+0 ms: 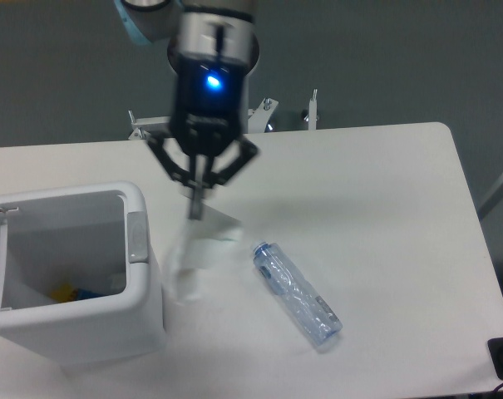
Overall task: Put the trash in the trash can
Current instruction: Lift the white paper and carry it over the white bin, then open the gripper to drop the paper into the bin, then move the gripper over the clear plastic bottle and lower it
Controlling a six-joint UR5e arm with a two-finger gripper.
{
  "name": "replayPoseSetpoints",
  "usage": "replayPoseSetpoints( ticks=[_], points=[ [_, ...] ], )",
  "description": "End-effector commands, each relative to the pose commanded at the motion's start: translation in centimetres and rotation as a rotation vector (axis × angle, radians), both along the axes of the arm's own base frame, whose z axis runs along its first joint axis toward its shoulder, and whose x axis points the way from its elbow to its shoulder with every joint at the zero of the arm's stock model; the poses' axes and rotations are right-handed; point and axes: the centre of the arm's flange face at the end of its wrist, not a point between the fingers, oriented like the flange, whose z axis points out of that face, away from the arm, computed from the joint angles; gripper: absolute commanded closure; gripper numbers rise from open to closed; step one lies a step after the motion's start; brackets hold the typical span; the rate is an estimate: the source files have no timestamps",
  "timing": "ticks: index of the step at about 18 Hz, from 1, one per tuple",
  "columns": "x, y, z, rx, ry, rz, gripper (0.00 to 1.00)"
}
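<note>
White table (pixel 384 191). Bottle (pixel 296 293) is laid on it near the front, slanted. Open white bin (pixel 143 291) is stood on it at the left edge.
</note>
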Motion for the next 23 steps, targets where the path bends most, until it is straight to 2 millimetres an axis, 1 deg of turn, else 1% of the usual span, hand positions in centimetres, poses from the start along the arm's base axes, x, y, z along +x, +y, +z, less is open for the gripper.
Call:
replayPoseSetpoints(
  ticks=[1, 2, 3, 4, 5, 6, 7, 9, 10, 11, 14, 16, 17, 18, 19, 20, 21, 23],
  points=[
    [1.4, 0.5, -1.0, -0.015, -0.004, -0.034, 1.0],
    [2.3, 0.8, -1.8, -0.027, -0.009, -0.053, 1.0],
    [2.4, 1.2, -2.4, -0.035, -0.016, -0.059, 1.0],
    [2.4, 1.7, -2.9, -0.041, -0.021, -0.066, 0.94],
    [2.9, 2.3, -3.1, -0.044, -0.023, -0.079, 0.92],
    [3.4, 2.9, -3.7, -0.053, -0.028, -0.092, 0.9],
    [3.6, 3.0, -3.8, -0.056, -0.028, -0.096, 0.75],
    [3.6, 3.1, -3.7, -0.053, -0.029, -0.096, 0.24],
    [3.6, 3.1, -2.9, -0.04, -0.031, -0.088, 0.07],
    [3.7, 2.9, -2.1, -0.027, -0.042, -0.074, 0.0],
    [2.8, 2.7, -1.3, -0.01, -0.075, -0.026, 0.0],
    [1.6, 2.3, -0.9, -0.004, -0.075, -0.004, 0.0],
    [1.4, 2.3, -0.9, -0.005, -0.077, 0.002, 0.0],
    [0.9, 2.1, -1.0, -0.005, -0.086, 0.018, 0.0],
    [-0.1, 1.8, -0.9, -0.003, -0.094, 0.047, 0.0],
    [-1.5, 1.4, -0.9, -0.001, -0.099, 0.075, 0.0],
    [-4.3, 0.5, -1.3, -0.003, -0.114, 0.136, 0.0],
    [-8.6, -1.0, -2.5, -0.022, -0.139, 0.226, 0.0]
  ],
)
